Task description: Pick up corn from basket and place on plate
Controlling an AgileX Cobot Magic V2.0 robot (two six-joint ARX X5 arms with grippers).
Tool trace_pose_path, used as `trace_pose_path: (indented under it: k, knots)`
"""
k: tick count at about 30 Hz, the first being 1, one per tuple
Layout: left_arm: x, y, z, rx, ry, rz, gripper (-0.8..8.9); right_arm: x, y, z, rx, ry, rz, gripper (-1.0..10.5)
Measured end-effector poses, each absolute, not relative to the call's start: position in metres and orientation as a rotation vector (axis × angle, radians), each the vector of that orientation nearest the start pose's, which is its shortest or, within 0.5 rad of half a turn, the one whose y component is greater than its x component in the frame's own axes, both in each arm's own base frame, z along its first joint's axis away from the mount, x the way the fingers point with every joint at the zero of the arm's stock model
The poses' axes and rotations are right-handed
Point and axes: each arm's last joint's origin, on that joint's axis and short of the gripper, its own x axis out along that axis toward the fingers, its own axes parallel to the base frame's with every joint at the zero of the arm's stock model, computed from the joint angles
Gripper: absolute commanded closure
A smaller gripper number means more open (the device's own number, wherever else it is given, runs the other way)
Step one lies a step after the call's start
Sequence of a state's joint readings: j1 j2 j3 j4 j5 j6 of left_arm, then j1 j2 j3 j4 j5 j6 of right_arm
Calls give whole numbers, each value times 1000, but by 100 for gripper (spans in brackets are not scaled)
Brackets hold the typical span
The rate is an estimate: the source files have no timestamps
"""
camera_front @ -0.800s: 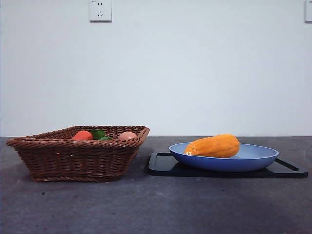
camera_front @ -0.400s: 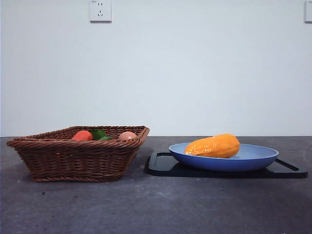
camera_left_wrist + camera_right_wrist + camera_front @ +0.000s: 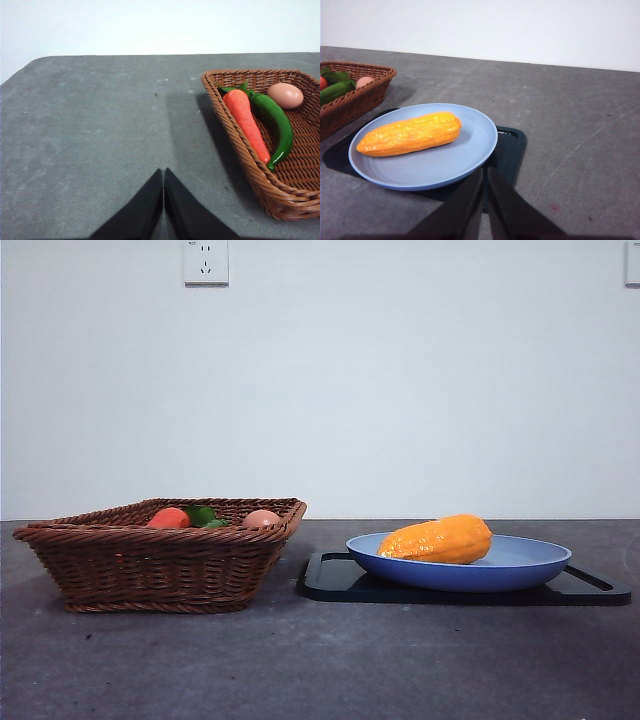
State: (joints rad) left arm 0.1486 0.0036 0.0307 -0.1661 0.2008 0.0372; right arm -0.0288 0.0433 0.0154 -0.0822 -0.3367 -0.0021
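Observation:
The orange-yellow corn (image 3: 438,540) (image 3: 410,133) lies on its side on the blue plate (image 3: 530,562) (image 3: 470,150), free of any grip. The brown wicker basket (image 3: 160,565) (image 3: 240,150) stands to the plate's left in the front view and holds other produce, no corn. My right gripper (image 3: 485,172) is shut and hangs back from the plate's near rim, apart from it. Over bare table beside the basket, my left gripper (image 3: 163,175) is shut with nothing in it. Neither arm shows in the front view.
A flat black tray (image 3: 340,580) (image 3: 512,145) lies under the plate. In the basket lie an orange carrot (image 3: 247,122), a green pepper (image 3: 277,122) and a pinkish egg (image 3: 285,95) (image 3: 262,518). A wall with a socket (image 3: 206,262) stands behind the table.

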Motion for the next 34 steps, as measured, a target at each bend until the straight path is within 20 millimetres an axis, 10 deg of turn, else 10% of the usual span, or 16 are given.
trace_pose_path:
  k: [34]
  knots:
    - [94,8,158,13,136,-55,806,95,7,159,20,86,307,944]
